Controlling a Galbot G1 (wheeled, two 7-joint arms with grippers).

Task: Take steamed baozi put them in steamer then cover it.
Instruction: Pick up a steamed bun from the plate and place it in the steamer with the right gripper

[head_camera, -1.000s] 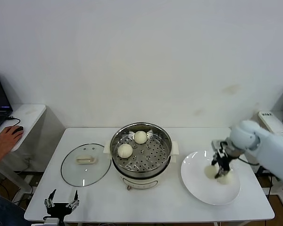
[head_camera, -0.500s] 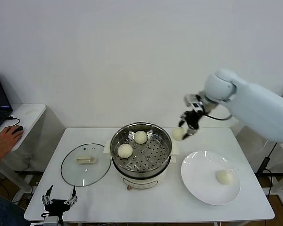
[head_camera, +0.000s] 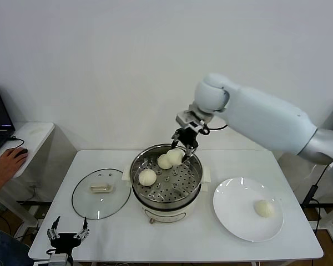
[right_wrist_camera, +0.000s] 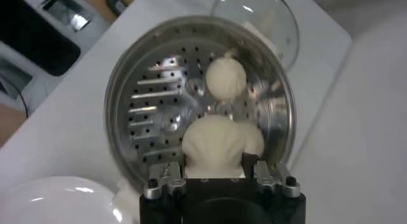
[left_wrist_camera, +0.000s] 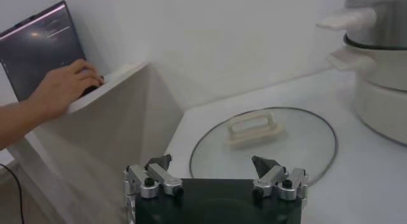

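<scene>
right tool [head_camera: 181, 149] clamps a baozi [right_wrist_camera: 215, 144] over the steamer [head_camera: 137, 176] — hiding another bun [right_wrist_camera: 255, 140]; left tool [left_wrist_camera: 215, 175] gapes empty.

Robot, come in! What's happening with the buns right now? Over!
Right gripper shut on a baozi above the steamer. Left gripper open, parked near table edge. Lid off, beside steamer. Nothing in the way.

- The steamer [head_camera: 165, 183], a shiny steel pot on a cream base, stood open mid-desk.
- Two steamed baozi [head_camera: 147, 177] lay on its perforated tray; a third [head_camera: 175, 157] hung above the pot; a fourth [head_camera: 263, 208] sat apart to its right.
- The cover [head_camera: 100, 193], clear glass, lay flat left of the pot.
</scene>
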